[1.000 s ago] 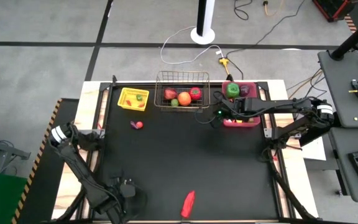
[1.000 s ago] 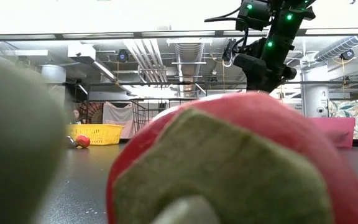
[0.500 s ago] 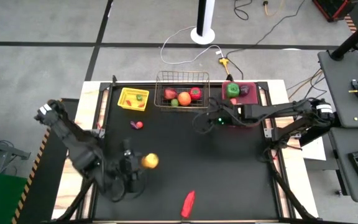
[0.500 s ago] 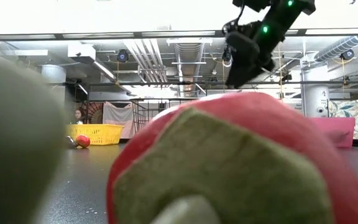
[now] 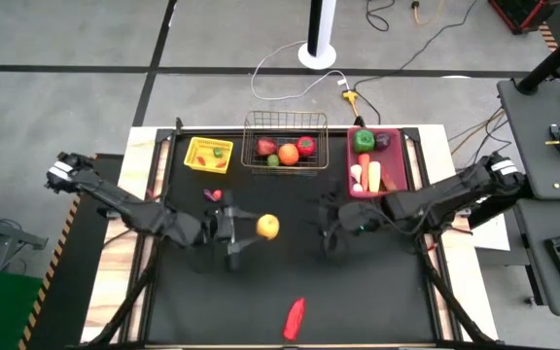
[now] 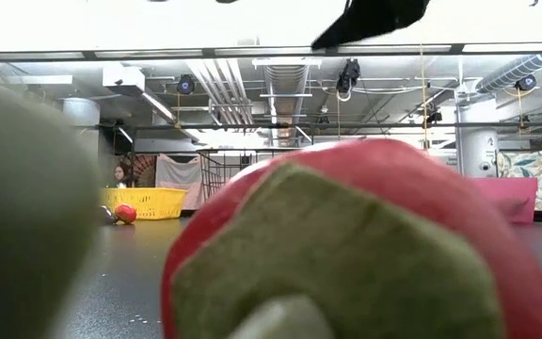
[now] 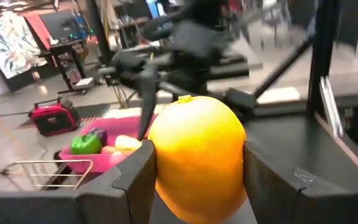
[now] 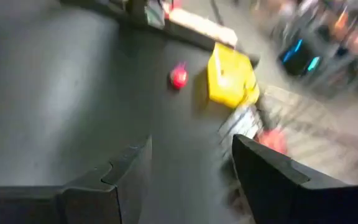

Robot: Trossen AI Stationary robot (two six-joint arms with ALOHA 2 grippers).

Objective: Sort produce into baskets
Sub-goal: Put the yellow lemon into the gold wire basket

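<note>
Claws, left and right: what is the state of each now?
Left claw: closed on the orange fruit.
Right claw: open, holding nothing.

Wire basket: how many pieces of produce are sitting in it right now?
4 visible from above in the wire basket: a dark red piece, a small green one, an orange one, and a red one. More may hide beneath.

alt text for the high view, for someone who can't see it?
Seen from above, the left gripper holds an orange fruit over the black table, below the wire basket. The right gripper is open and empty mid-table; a red vegetable lies near the front edge.
</note>
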